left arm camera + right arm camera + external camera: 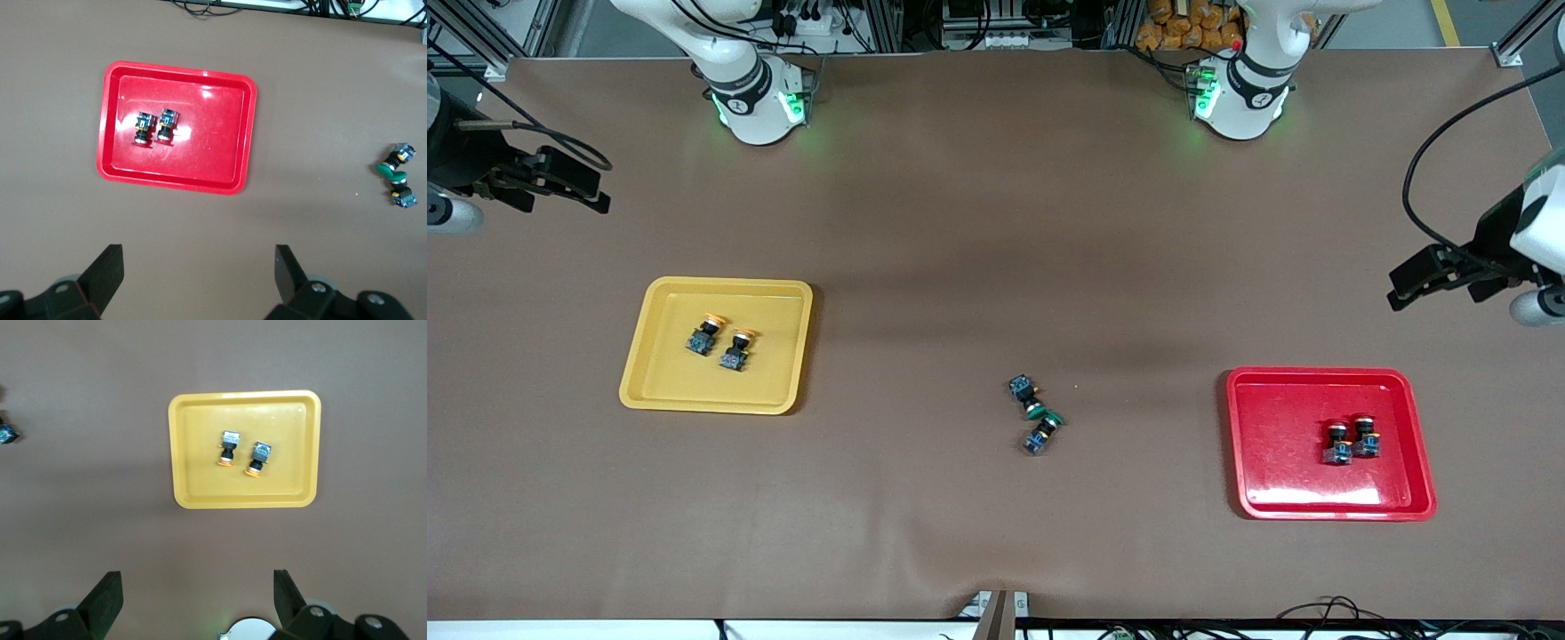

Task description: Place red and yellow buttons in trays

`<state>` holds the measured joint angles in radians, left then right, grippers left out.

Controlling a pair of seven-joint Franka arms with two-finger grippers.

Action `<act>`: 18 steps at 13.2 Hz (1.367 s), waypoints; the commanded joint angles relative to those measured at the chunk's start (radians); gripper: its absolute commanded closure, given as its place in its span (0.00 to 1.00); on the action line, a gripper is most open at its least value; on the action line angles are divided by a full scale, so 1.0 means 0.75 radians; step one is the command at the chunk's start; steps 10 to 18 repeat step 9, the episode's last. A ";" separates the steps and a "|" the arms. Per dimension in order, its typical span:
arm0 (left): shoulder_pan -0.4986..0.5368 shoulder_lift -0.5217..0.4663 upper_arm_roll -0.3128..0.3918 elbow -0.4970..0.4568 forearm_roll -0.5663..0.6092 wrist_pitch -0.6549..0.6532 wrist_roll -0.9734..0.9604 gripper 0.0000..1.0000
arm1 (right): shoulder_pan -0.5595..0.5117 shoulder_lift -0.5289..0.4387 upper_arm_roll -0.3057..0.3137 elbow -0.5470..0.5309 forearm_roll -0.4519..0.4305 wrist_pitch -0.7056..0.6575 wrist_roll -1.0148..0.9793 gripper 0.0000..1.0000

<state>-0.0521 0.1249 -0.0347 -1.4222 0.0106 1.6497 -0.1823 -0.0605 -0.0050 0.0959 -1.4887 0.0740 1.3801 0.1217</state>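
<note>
- Looking down from the front view: the yellow tray (717,345) lies toward the right arm's end of the table (996,222), the red tray (1329,443) toward the left arm's end and nearer the camera.
- Two yellow buttons (720,341) lie side by side in the yellow tray, just apart; two red buttons (1352,440) lie touching in the red tray.
- Two green buttons (1037,413) lie on the bare table between the trays, close together, caps toward each other.
- The right gripper (574,187) hangs at the table's edge on the right arm's end, clear of the yellow tray; the left gripper (1427,280) hangs at the other end, over bare table beside the red tray. Both arms are moving.
- Left wrist view: the left gripper (197,273) shows both fingers (107,270) spread wide with nothing between them; the red tray (177,180) holds the two red buttons (153,125), blue bases up in the picture; the green buttons (395,177) lie well apart from the tray.
- Right wrist view: the right gripper (197,597) likewise stands wide open and empty; the yellow tray (244,497) holds the two yellow buttons (243,457), near its middle; part of a green button (7,433) shows at the picture's edge.
</note>
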 commanded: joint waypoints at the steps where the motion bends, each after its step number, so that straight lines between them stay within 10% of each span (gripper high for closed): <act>1: 0.006 -0.117 -0.003 -0.022 -0.024 -0.119 -0.013 0.00 | 0.031 -0.057 -0.028 -0.069 -0.015 0.029 -0.005 0.00; 18: 0.006 -0.185 -0.046 -0.020 -0.024 -0.222 -0.033 0.00 | 0.136 -0.051 -0.091 -0.052 -0.041 0.066 -0.111 0.00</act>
